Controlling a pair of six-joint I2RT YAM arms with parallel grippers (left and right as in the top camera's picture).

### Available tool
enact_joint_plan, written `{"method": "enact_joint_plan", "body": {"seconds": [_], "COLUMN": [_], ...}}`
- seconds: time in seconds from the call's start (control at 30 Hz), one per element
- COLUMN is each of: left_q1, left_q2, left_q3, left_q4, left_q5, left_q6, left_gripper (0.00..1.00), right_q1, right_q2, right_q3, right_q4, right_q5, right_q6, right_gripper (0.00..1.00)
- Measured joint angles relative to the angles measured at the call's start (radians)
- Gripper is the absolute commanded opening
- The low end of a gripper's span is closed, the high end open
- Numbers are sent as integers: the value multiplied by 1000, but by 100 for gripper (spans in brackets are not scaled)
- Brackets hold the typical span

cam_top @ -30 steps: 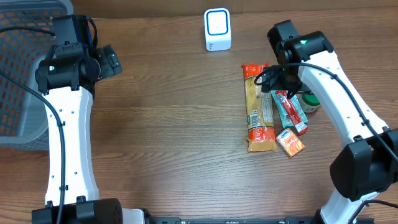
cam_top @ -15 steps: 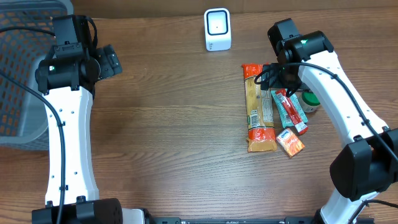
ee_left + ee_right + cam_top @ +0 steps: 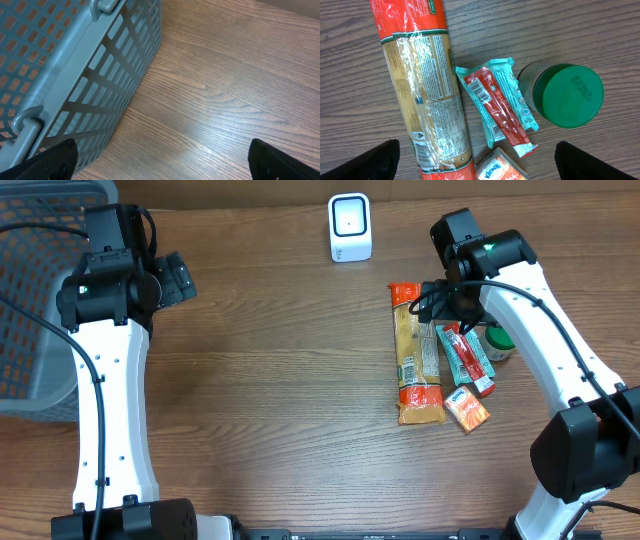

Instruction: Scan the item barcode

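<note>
Well, the R gripper hangs over the items w/ its fingers wide apart, and nothing is in it. The items lie in a bunch on the R side of the table. The biggest is a long pasta pack, orange at both ends and clear in the middle, lying flat. Just to the R of it, touching it, is a snack bar in a red and teal wrap, label side up. A small white barcode shows near the bar's far end. Right beside the bar stands a jar w/ a green lid; from here you see mostly the lid. A little orange tissue pack sits at the near end of the bar, next to the pasta pack. The scanner, a small white box w/ a dark face, stands at the far edge of the table, well apart from the items and to the L of them. The L gripper is far off on the other side — fingers wide apart too, holding nothing. It hangs over bare wood just beside the wall of a gray basket at the table's L edge.
</note>
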Motion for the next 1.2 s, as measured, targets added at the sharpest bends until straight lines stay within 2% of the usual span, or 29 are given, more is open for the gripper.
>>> {"method": "enact_joint_plan", "body": {"seconds": [0.17, 0.27, 0.53, 1.2], "left_q1": [0, 0, 0, 0], "left_q2": [0, 0, 0, 0], "left_q3": [0, 0, 0, 0], "left_q4": [0, 0, 0, 0], "left_q5": [0, 0, 0, 0], "left_q6": [0, 0, 0, 0], "left_gripper": [100, 100, 100, 100], "right_q1": [0, -5, -27, -27], "right_q2": [-17, -86, -416, -997], "right_q3": [0, -7, -7, -7], "right_q4": [0, 4, 5, -40], "right_q5": [0, -7, -8, -7], "right_q6": [0, 0, 0, 0], "right_gripper": [100, 100, 100, 100]}}
